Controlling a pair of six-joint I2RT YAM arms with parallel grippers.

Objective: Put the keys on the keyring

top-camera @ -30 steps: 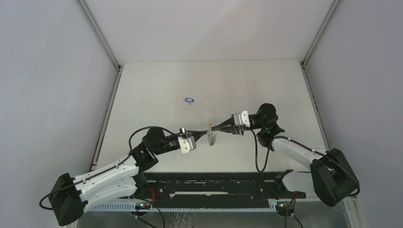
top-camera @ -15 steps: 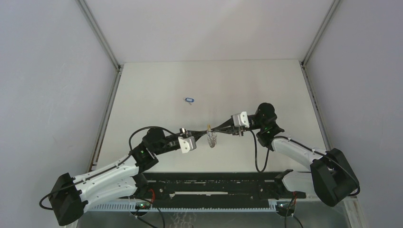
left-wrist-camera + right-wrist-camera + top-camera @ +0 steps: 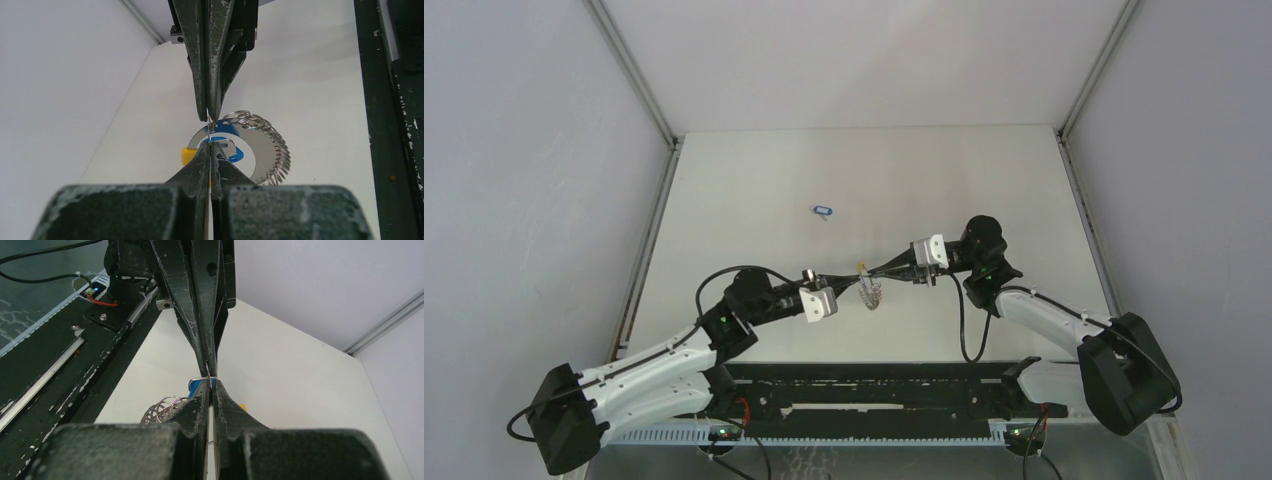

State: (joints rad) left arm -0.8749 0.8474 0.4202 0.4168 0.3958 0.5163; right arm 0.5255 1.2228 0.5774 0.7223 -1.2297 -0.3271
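Little has moved in the last second. The right gripper [image 3: 875, 271] has kept still and the hanging keyring [image 3: 870, 293] has stayed in place with it. The left gripper [image 3: 852, 284] holds its place and neither jaw has opened.

Both grippers are fully closed, tip to tip above the middle of the table [image 3: 984, 170]. In the left wrist view each pinches a thin wire loop [image 3: 208, 126] that runs between the two sets of tips. I cannot tell whether that wire belongs to the keyring or to a key's own small ring.

The keyring dangles just below the tips, its yellow arc [image 3: 187, 154] to the left. A blue key tag [image 3: 233, 154] shows through its opening, so one key seems to be at the ring, though whether it is threaded on is unclear.

The second key [image 3: 824, 211] lies untouched on the table, farther away and to the left, well apart from the grippers.

Such stillness suggests fine working of the first key along the wire, with the task about half done at best.
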